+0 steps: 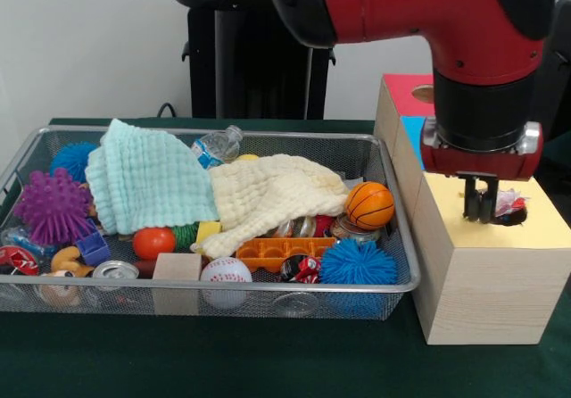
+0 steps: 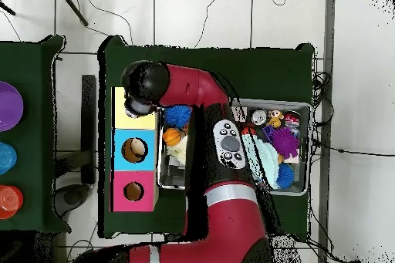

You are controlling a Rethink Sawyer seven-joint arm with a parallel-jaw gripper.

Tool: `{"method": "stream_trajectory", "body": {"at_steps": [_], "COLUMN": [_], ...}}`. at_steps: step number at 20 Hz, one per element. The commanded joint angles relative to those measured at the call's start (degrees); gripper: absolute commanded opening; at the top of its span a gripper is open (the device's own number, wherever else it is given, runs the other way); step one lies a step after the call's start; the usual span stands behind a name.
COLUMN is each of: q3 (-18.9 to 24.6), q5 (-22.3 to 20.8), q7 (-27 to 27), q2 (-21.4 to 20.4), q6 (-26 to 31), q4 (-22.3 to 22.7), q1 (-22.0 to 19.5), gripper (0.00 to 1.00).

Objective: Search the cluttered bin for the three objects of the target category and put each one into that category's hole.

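Observation:
The wire mesh bin (image 1: 268,286) lies on the left of the green table, full of toys. The yellow-topped wooden box (image 1: 544,228) stands right of it. My gripper (image 1: 482,218) hangs straight down over the yellow top, with its tips at the left edge of the round hole (image 1: 517,217). Its fingers stand close together, shut on nothing, beside a crumpled white and red wrapper (image 1: 510,203) that sticks in the hole. In the overhead view the arm's wrist (image 2: 145,82) covers the yellow top (image 2: 123,109) and its hole.
A mint towel (image 1: 147,184) and a cream towel (image 1: 268,197) cover the bin's middle, amid balls, cans and blocks. The blue-topped (image 2: 134,149) and red-topped (image 2: 133,191) boxes stand in line behind the yellow one. The arm crosses over the bin (image 2: 307,148).

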Motion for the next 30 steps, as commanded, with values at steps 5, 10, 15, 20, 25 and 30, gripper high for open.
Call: {"method": "stream_trajectory", "body": {"at_steps": [5,10,15,20,25,30], "q3": [4.9,5.2,6.0,5.8,6.0,5.6], "q5": [1.4,1.3,-0.4,-2.2,-2.6,-2.4], "q7": [1.5,1.3,-1.4,-2.7,-2.7,-1.3], "q2": [-3.8,-3.3,-0.3,2.1,3.3,1.9], "q6": [3.5,1.5,-2.6,-5.4,-7.4,-6.9], "q4": [8.3,9.2,8.9,7.7,7.4,8.3], "q1": [1.6,1.3,-0.2,-0.9,-0.9,0.2], "gripper": [0.00,0.00,0.00,0.00,0.00,0.00]}}
